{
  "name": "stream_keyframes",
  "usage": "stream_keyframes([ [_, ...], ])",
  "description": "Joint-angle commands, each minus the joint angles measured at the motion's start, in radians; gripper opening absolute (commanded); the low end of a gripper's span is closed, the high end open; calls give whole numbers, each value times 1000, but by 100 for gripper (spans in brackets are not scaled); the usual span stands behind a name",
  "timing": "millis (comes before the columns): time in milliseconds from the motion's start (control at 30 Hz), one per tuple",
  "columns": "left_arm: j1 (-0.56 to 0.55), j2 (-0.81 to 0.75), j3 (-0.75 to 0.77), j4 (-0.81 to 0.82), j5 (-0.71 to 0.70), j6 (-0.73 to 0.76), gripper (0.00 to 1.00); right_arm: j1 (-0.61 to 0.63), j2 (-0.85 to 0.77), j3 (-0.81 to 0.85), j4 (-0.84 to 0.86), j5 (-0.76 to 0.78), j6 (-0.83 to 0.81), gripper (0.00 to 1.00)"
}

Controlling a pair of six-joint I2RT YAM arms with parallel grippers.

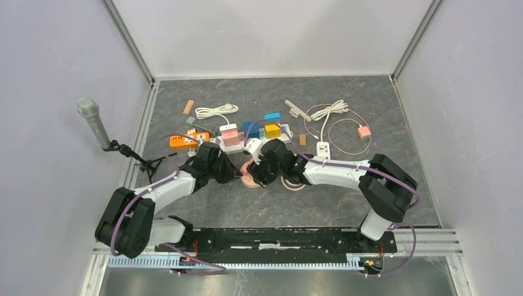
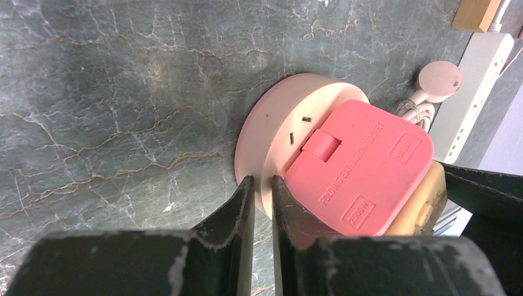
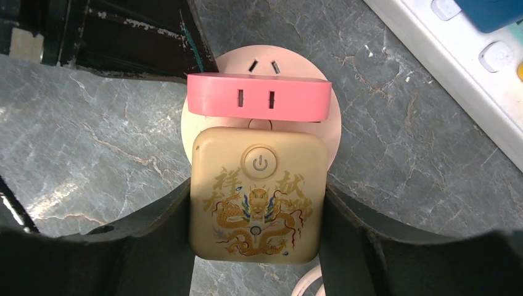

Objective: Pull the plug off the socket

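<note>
Gold plug (image 3: 256, 209) on pink socket (image 2: 277, 123), right tool (image 3: 256, 190) clamped on plug's sides, left tool (image 2: 262, 182) pinched narrow at socket's 9 o'clock edge seen from above, grey bench (image 2: 123, 92).

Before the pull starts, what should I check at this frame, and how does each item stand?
1. Right gripper on the yellow plug: fingers lie against both of its sides. Ok.
2. Left gripper bracing the round socket base: shut, with its tips at the rim. Whether it has a firm pinch: cannot tell.
3. Plug pins seated: hidden under the plug body. Cannot tell.
4. Pink folding socket: sits right against the plug's edge and may snag. Not ok.
5. White power strip: apart from the base. Ok.
</note>
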Motion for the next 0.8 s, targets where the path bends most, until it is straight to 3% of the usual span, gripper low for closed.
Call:
stream_keyframes([
  [0,-3,56,-36,-93,-78,1,18,-44,-6,47,108,-160,117,0],
  [233,-3,53,-48,-101,-88,-13,16,12,18,71,46,27,-8,0],
  [300,-3,56,-49,-103,-85,-16,15,4,5,91,1,-13,22,0],
  [433,-3,58,-48,-106,-85,-14,14,-64,-51,79,78,-201,160,0],
  [767,-4,63,-40,-102,-63,-3,14,23,19,99,-18,-61,63,0],
])
